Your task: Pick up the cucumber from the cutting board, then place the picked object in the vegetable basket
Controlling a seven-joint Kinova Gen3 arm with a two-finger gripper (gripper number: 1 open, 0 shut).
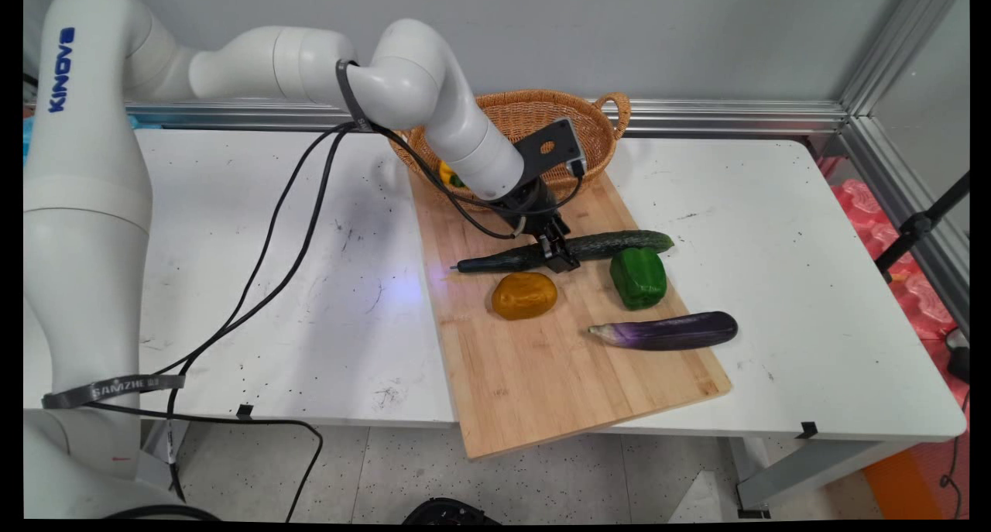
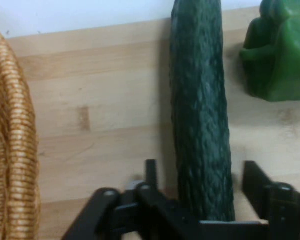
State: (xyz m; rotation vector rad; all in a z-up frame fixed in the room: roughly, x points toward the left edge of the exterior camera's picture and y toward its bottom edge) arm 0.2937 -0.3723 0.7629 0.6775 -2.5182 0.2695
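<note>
At the frame's lower centre a pale wooden board [image 1: 542, 377] overhangs the table [image 1: 255, 315] edge; a knock could tip it. On it, low and right, lies a smooth, glossy eggplant [image 1: 666, 331], with a lumpy orange potato [image 1: 524, 295] and a blocky green pepper [image 1: 638, 277] beyond. At mid-frame the hand [image 1: 559, 255] is set astride a long, dark, bumpy cucumber [image 1: 569, 251]; in the hand view one finger is seen on each side, apart, with a gap left on the right, so nothing is clamped. A grip away from the cucumber's middle could let the long, round body swing or roll out, and the pepper just beside it could be nudged. At upper centre a woven wicker basket [image 1: 596, 125] is seen, partly hidden.
</note>
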